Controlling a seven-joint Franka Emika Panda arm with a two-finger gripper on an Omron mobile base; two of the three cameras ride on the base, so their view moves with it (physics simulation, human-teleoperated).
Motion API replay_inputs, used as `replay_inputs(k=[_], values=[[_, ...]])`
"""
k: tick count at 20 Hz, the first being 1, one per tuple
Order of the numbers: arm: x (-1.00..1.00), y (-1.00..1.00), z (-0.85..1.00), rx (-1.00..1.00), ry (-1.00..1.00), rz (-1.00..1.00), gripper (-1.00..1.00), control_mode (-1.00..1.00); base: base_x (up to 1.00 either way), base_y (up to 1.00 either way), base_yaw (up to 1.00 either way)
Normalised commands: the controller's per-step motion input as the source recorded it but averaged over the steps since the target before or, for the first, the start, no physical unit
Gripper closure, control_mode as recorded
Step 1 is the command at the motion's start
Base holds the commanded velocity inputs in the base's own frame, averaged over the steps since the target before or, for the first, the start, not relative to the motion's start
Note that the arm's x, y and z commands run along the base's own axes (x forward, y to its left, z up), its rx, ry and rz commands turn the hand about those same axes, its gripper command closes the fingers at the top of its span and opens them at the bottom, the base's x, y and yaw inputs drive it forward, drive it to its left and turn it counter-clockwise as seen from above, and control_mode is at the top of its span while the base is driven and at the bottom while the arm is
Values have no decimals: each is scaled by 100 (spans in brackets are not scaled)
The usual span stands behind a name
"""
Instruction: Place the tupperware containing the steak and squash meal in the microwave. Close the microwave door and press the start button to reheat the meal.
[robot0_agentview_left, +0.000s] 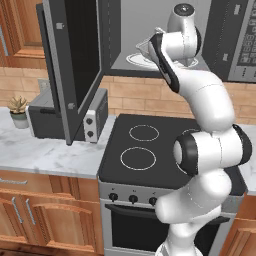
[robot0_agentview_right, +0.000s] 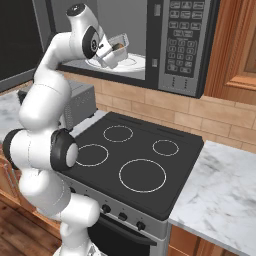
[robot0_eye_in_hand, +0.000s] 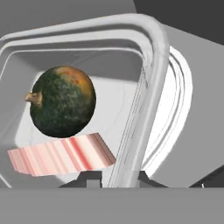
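- Gripper (robot0_eye_in_hand: 116, 178) clamps the tupperware (robot0_eye_in_hand: 151, 87) rim, tub tilted above the turntable (robot0_agentview_right: 131, 63) inside the microwave (robot0_agentview_right: 175, 45)
- Squash (robot0_eye_in_hand: 63, 101) sits above the steak (robot0_eye_in_hand: 61, 155); door (robot0_agentview_left: 70, 65) swung wide; cavity walls near

Brick backsplash (robot0_agentview_left: 140, 97), marble counter (robot0_agentview_right: 220, 195), wooden cabinets (robot0_agentview_left: 35, 215), black stove (robot0_agentview_right: 135, 165)

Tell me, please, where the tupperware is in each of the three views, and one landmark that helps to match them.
Left base view: tupperware at upper centre, inside the open microwave, mostly behind the arm.
Right base view: at upper left of centre, held tilted in the gripper over the white turntable.
Hand view: across most of the picture, rim between the fingertips.
Shared landmark: the turntable.
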Motion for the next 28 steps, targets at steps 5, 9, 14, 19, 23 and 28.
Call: replay_inputs(k=[5,9,14,19,23,28], values=[[62,-8,-15,0,0,-1,100,-100,0,0,0],[54,-13,-30,0,0,0,100,-100,0,0,0],[32,-2,-42,0,-2,0,-100,-100,0,0,0],[-11,0,-51,0,-15,0,-100,-100,0,0,0],[-73,1,-35,-1,-26,0,-100,-100,0,0,0],[-78,4,-7,-3,-30,0,-100,-100,0,0,0]])
